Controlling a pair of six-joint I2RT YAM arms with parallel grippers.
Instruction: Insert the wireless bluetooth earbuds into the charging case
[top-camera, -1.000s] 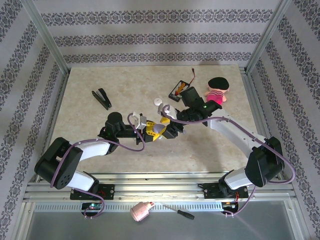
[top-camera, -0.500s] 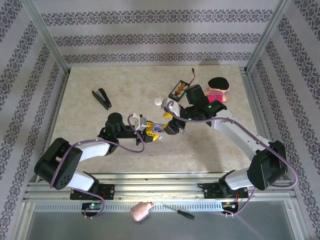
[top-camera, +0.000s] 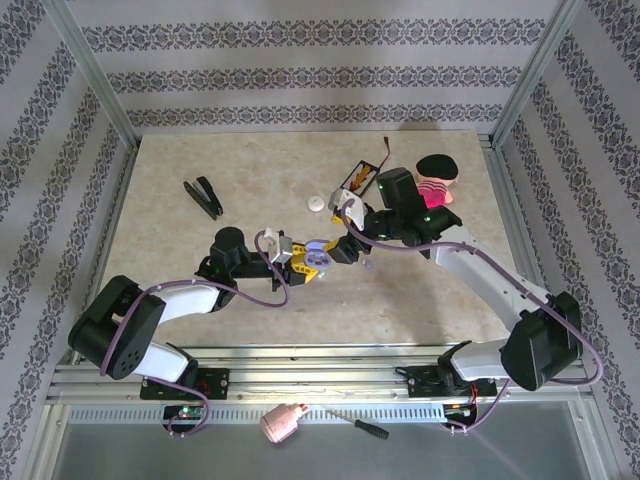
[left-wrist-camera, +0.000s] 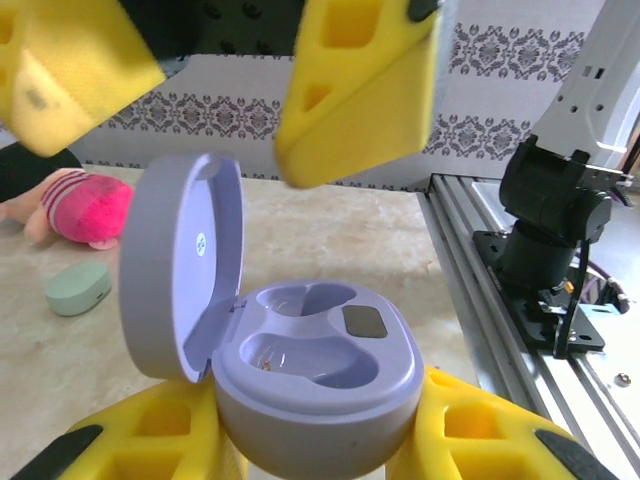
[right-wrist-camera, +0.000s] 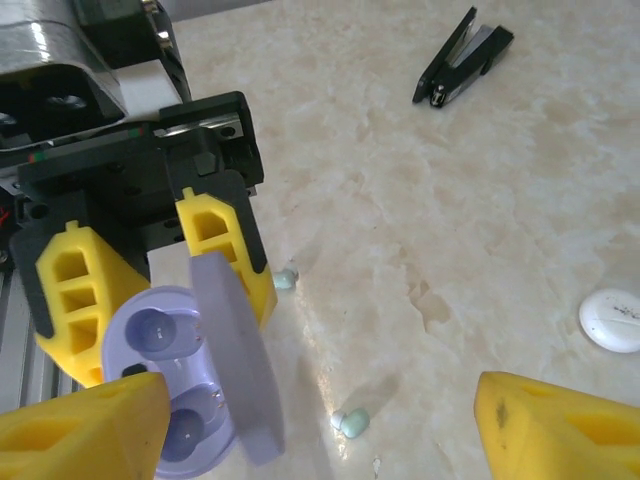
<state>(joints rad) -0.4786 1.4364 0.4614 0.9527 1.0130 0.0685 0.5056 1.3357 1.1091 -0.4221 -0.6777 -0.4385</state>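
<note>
My left gripper (left-wrist-camera: 320, 440) is shut on the lavender charging case (left-wrist-camera: 320, 370), its yellow fingers (left-wrist-camera: 480, 430) pressing both sides of the base. The lid (left-wrist-camera: 180, 270) stands open and both pockets are bare. In the top view the case (top-camera: 318, 250) sits mid-table. My right gripper (right-wrist-camera: 320, 440) hovers just above it, open, with nothing between its fingers (right-wrist-camera: 555, 430). Two tiny pale mint earbuds lie on the table beside the case: one (right-wrist-camera: 285, 279) by the left gripper's finger, the other (right-wrist-camera: 350, 423) under my right gripper.
A mint-green case piece (left-wrist-camera: 78, 288) lies beyond the held case, near a pink doll (top-camera: 435, 180). A white disc (top-camera: 318, 203), a black battery holder (top-camera: 358, 180) and a black clip (top-camera: 204, 195) lie farther back. The aluminium rail (left-wrist-camera: 500, 290) borders the table.
My right gripper has drawn back from the case toward the upper right and spread its jaws wider. The open lavender case now shows in the top view. The left arm has held still.
</note>
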